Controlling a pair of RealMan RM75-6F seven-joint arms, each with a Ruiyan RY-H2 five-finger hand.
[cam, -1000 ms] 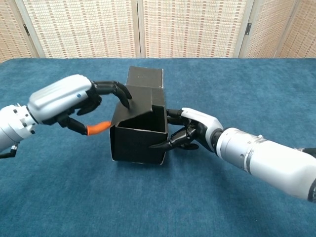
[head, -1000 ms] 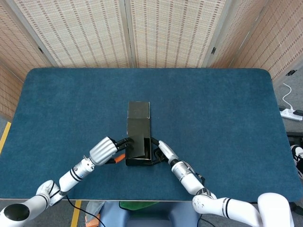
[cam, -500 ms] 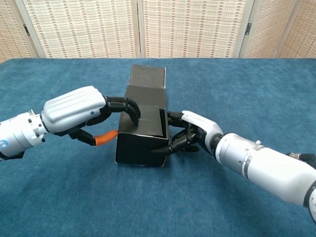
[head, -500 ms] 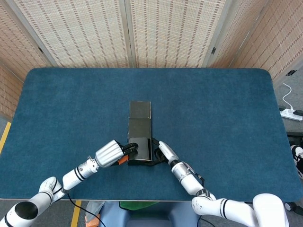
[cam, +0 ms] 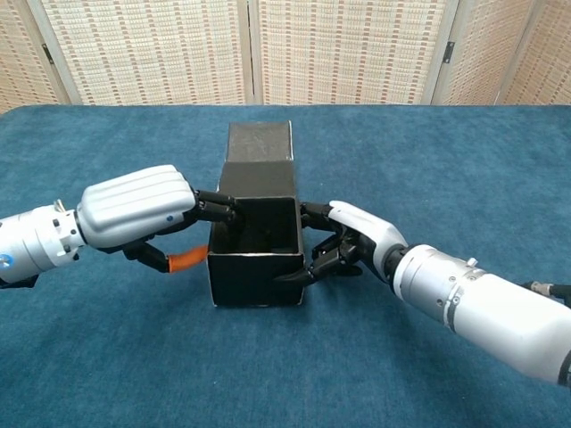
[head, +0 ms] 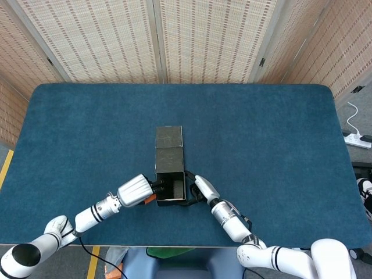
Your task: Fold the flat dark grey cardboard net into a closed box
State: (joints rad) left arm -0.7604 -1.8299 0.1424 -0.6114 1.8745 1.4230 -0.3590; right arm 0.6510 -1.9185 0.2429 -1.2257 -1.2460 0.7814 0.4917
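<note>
The dark grey cardboard box [cam: 257, 259] stands open-topped near the table's front edge, and also shows in the head view [head: 171, 192]. Its lid panel and end flap [cam: 259, 143] lie flat behind it. My left hand [cam: 138, 212] sits at the left wall, with its fingers [cam: 219, 208] reaching over the rim into the box. Its orange-tipped thumb stays outside, against the wall. My right hand [cam: 357, 241] presses spread fingers against the right wall, the thumb low at the front corner. Both hands appear again in the head view, the left hand [head: 135, 189] and the right hand [head: 201, 187].
The blue table [head: 261, 145] stretches wide around the box. Woven screens [head: 192, 40] stand behind it. A white power strip [head: 356, 139] lies on the floor past the right edge.
The slanted left side flap has gone down inside the box, and the walls now stand square. My left fingers moved from on top of the flap to inside the rim. The right hand barely moved.
</note>
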